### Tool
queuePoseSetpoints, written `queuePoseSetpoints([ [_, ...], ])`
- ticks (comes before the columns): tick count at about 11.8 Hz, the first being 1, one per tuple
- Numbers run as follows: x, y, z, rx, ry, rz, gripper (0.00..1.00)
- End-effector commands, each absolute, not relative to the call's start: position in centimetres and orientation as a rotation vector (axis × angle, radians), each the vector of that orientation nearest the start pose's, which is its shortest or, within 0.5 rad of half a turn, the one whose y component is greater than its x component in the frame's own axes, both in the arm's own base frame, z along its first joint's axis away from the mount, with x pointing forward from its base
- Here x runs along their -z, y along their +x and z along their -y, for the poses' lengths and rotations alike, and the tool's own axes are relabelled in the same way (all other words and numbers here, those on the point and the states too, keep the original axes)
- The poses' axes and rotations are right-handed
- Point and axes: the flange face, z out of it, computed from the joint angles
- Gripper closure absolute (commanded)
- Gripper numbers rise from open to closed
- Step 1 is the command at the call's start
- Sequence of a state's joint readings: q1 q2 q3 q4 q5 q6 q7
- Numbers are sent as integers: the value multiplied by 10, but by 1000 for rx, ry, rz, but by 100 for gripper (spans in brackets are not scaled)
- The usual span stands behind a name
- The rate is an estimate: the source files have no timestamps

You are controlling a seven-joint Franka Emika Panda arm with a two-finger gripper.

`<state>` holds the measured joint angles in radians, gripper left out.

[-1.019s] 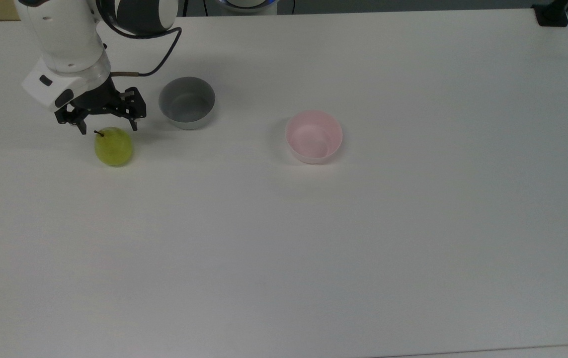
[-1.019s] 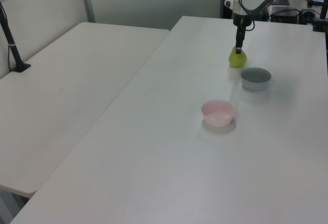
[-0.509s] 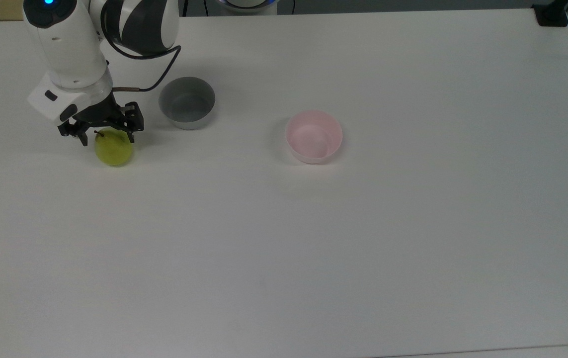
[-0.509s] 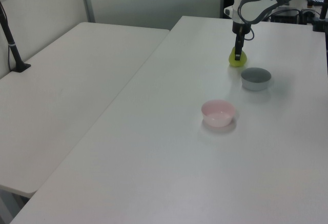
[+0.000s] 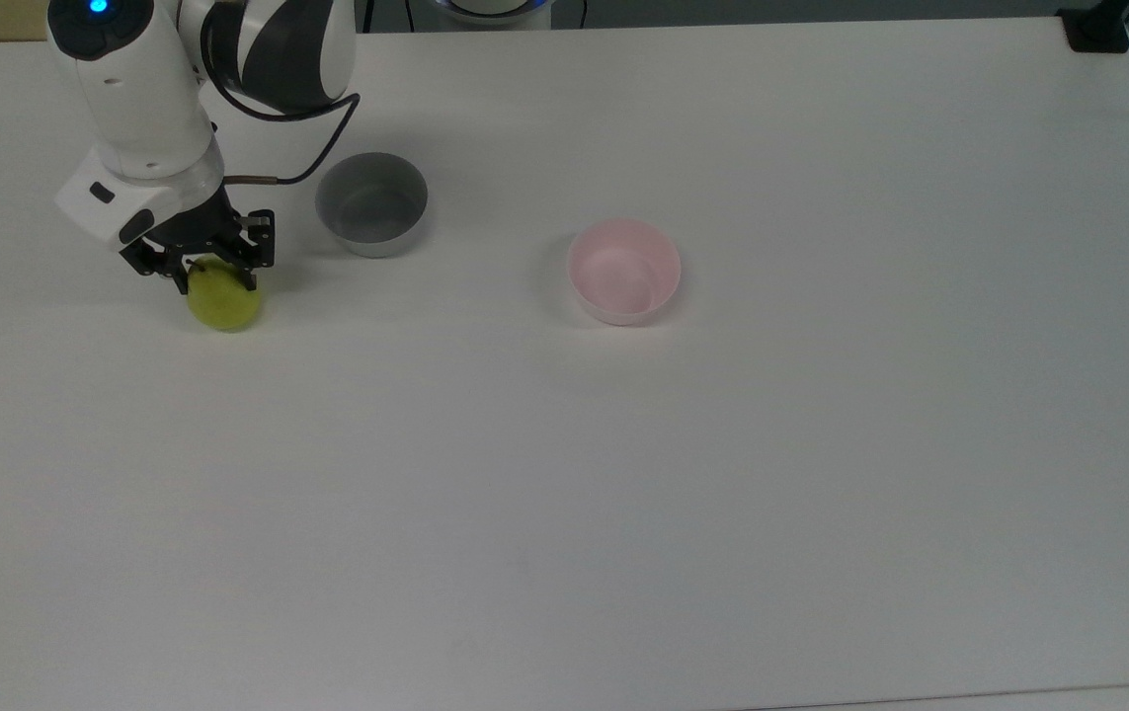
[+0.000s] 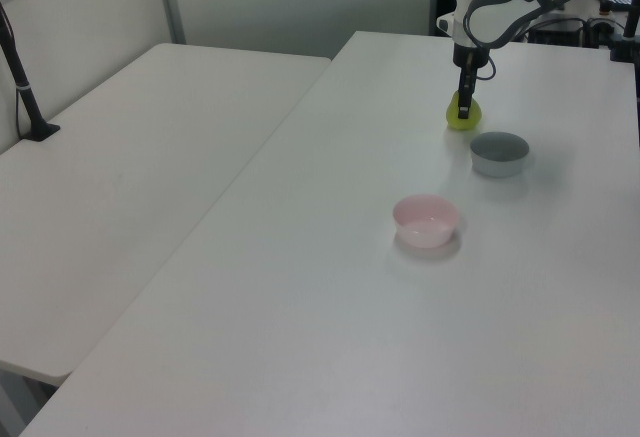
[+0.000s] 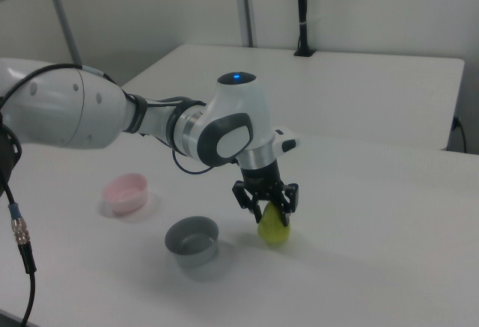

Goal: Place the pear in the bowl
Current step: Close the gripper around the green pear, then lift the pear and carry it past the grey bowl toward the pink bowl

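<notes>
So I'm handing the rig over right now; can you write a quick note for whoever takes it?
Gripper: down over the top of the pear, a finger on each side; a firm grip cannot be confirmed.
Pear: on the table, not lifted.
Pink bowl: empty, off to the top view's right, past the grey bowl.
Done: approach to the pear.
Left: grip, lift, carry to the pink bowl, release.
</notes>
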<state>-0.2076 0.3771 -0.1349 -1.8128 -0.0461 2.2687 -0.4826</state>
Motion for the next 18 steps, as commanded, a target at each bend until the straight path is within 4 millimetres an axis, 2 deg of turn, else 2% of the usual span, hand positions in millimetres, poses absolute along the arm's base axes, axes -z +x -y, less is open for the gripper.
queuePoseSetpoints([
  [1,-389,601,204,56,-3240,291,98],
  [3,-422,594,196,31,-3225,294,98],
  [7,-502,591,176,-16,-3154,271,98],
  [9,-540,588,160,17,-3092,237,98],
  [11,-570,589,142,1,-3084,173,98],
  [14,-594,582,117,-47,-3068,169,97],
  [15,-606,576,103,-21,-3064,176,97],
  [17,-614,575,67,4,-3057,186,97],
  [18,-611,577,55,6,-3057,168,97],
])
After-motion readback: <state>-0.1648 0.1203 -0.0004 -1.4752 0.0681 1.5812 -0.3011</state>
